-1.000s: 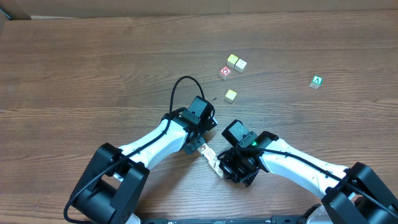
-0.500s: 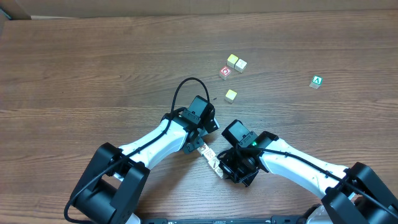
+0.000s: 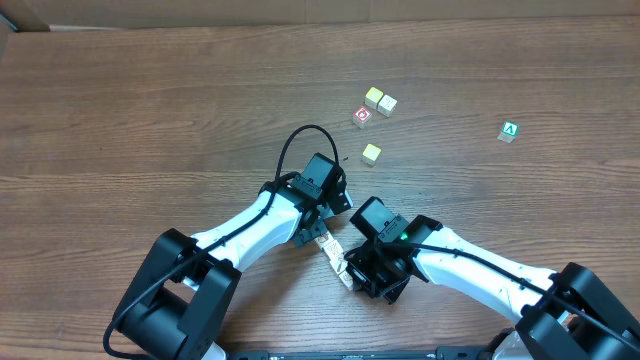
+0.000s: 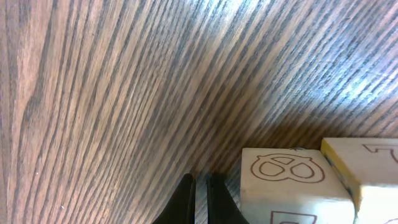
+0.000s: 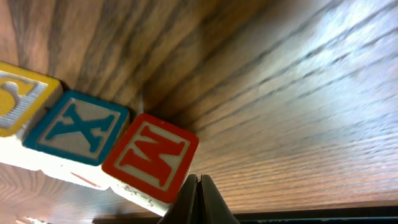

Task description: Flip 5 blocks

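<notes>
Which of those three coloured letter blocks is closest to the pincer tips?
The red block, the end one of the row; the blue X block and yellow block lie farther along.

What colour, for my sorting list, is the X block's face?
The X block is teal-blue; best in right wrist view.

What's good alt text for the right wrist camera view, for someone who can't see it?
A yellow-faced block cut off at the left, a blue X block and a red-lettered block sit in a row on the wood-grain table. The right gripper, shut, points up from the bottom edge close beside the red one.
</notes>
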Robot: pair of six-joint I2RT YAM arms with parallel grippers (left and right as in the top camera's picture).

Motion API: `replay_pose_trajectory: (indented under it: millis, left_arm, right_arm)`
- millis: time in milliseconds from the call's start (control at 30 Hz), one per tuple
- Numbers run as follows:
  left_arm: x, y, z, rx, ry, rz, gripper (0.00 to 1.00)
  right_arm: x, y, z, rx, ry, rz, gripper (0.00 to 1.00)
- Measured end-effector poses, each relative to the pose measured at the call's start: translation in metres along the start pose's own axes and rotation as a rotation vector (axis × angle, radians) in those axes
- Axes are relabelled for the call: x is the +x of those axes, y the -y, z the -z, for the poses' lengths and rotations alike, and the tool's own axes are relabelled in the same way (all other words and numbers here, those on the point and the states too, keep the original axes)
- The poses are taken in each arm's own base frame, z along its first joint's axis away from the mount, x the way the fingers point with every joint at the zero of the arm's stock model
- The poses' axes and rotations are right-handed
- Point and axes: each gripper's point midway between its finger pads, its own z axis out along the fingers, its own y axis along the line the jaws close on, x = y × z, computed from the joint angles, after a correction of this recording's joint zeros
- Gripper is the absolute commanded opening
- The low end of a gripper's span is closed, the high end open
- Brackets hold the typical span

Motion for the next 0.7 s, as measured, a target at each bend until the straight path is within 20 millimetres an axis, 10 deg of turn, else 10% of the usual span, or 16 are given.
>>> replay_pose_trajectory:
  millis: [700]
  left_arm:
    - [0.0012, -0.0022, -0.0006, -0.006, -0.004, -0.04, 0.04]
  right_arm:
    - [0.0069, -0.0047, -0.0034, -0.013, 0.001, -0.065, 0.04]
